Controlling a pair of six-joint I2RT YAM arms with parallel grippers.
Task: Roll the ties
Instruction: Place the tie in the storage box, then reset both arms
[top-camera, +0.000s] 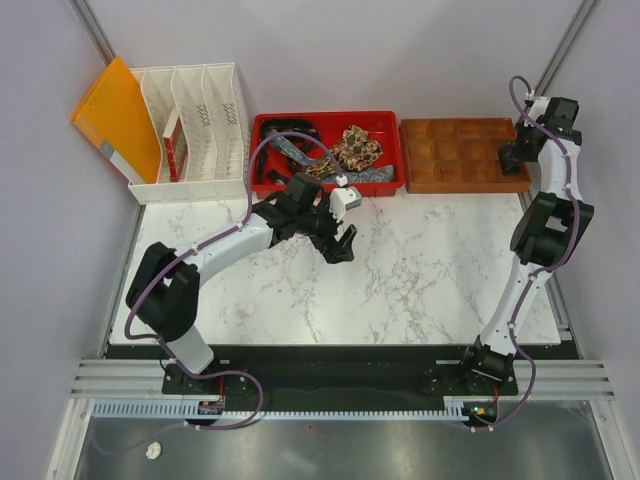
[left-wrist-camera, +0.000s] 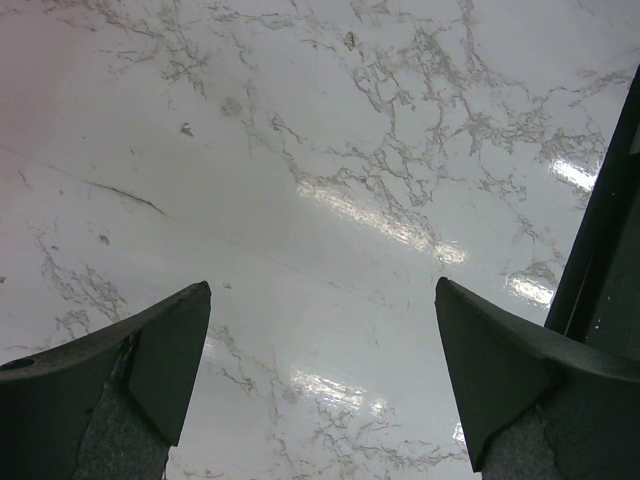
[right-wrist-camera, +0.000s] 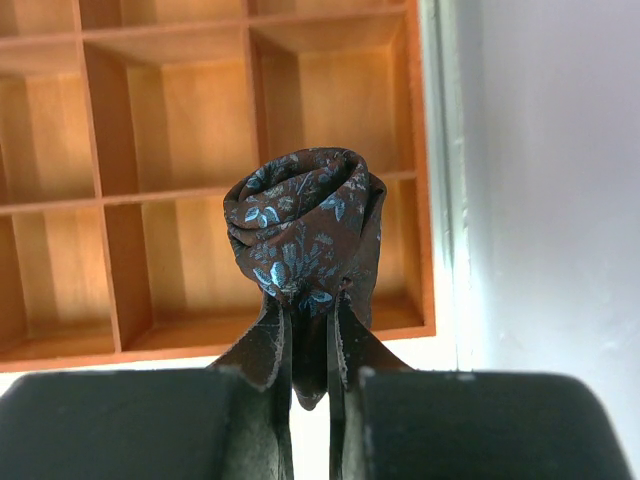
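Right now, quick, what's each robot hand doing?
Left gripper: open, holding nothing.
Right gripper: shut on a rolled dark tie with blue flowers.

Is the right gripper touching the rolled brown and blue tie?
Touching. The right wrist view shows the right gripper clamped on the lower end of the rolled tie.

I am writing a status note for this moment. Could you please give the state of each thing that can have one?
Left fingers: open, holding nothing, above the marble table.
Right fingers: shut on the rolled tie.
Rolled tie: rolled tight, held up at the wooden tray.
Loose ties: unrolled, tangled in the red bin.
Wooden tray: the compartments that show are empty.
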